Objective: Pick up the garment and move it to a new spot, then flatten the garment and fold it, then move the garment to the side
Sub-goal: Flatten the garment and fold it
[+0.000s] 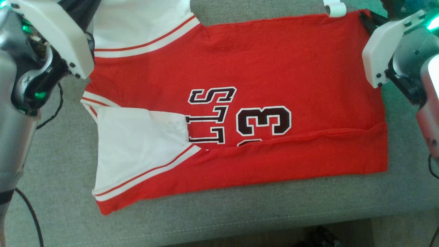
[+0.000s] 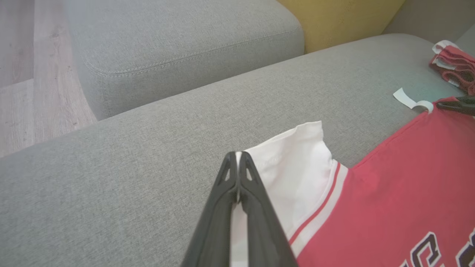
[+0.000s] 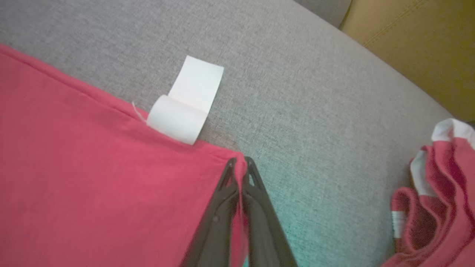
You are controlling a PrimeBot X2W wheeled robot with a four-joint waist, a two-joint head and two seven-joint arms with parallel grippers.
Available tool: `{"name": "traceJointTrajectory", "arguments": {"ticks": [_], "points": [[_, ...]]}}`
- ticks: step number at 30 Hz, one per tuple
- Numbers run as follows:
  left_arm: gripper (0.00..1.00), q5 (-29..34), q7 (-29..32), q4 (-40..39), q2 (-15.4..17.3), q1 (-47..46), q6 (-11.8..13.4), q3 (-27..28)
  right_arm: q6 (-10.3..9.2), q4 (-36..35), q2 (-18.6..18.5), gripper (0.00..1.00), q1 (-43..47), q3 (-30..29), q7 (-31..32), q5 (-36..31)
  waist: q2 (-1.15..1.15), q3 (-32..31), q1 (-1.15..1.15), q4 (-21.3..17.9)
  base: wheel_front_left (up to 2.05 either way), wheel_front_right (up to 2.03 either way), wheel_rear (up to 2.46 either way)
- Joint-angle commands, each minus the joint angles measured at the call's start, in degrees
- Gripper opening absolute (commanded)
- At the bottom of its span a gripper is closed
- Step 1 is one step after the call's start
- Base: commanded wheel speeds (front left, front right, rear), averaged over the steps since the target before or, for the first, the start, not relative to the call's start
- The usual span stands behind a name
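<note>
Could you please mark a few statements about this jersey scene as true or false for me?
1. The left gripper is shut on the white sleeve of the jersey. True.
2. The right gripper hangs open. False: it is shut on the jersey's red corner.
3. A white tag sticks out at the jersey's edge near the right gripper. True.
4. The jersey lies on a wooden table. False: it lies on a grey sofa.

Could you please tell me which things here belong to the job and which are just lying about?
In the job: red jersey; left gripper, shut on its white sleeve; right gripper, shut on its red corner.
Lying about: crumpled red garment; yellow cushion.
</note>
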Motion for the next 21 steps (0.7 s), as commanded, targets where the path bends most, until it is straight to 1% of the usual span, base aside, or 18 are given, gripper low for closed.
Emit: {"name": "traceJointTrajectory", "arguments": {"ticks": [1, 7, 12, 16, 21], "points": [[0.00, -0.5, -0.9, -2.3, 2.7, -0.6, 0.4, 2.8, 0.37, -1.6, -1.1, 0.00, -0.4, 0.0, -0.4, 0.3, 0.00, -0.3, 0.00, 0.0, 0.00, 0.00, 0.00], [0.00, -1.1, -4.1, -3.7, 2.6, 1.5, 1.5, 4.3, 0.37, -2.3, 0.2, 0.00, 0.4, -2.7, -6.5, -0.8, 0.00, -2.7, 0.00, -0.1, 0.00, 0.00, 0.00], [0.00, -2.2, -7.5, -8.6, 3.0, 7.6, 3.0, 5.8, 0.37, -4.6, 1.8, 0.00, 5.6, -5.2, -11.4, -1.1, 0.00, -5.9, 0.00, 0.1, 0.00, 0.00, 0.00], [0.00, -3.1, -9.8, -15.1, 3.8, 15.9, 5.3, 7.0, 0.37, -7.8, 2.5, 0.00, 12.4, -7.1, -13.5, -1.1, 0.00, -9.1, 0.00, 0.5, 0.00, 0.00, 0.00], [0.00, -4.0, -12.1, -23.2, 4.7, 28.2, 9.4, 8.3, 0.37, -12.5, 2.9, 0.00, 22.0, -10.1, -14.1, -1.3, 0.00, -12.6, 0.00, 1.1, 0.00, 0.00, 0.00]]}}
